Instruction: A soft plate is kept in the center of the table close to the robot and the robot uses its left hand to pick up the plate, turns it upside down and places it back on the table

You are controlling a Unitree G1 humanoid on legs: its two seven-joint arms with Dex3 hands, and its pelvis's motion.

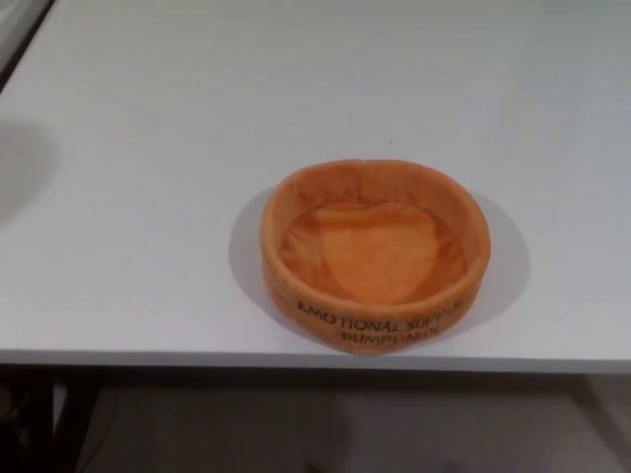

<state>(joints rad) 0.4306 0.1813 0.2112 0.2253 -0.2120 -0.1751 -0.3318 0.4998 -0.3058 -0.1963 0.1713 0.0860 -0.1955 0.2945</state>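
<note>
Neither robot hand appears in the head view. Soft orange plate point(375, 254) sits upright, opening upward, on the white table point(148, 148) near its front edge. Black lettering on its wall seems to read "EMOTIONAL SUPPORT", second line blurred.

One thing here carries writing: the orange plate point(375, 254), sitting open side up near the front edge of the white table point(148, 197). Dark capital letters run in two lines around the outside of its soft wall, on the side facing me, at about 6 o'clock. The upper line reads "EMOTIONAL SUPPOR", with the last letters curving away toward 4 o'clock and blurring out of reach. The lower line looks like "DUMPLINGS", though its letters are soft and I cannot be sure of each one. Nothing else shows any lettering.
</note>
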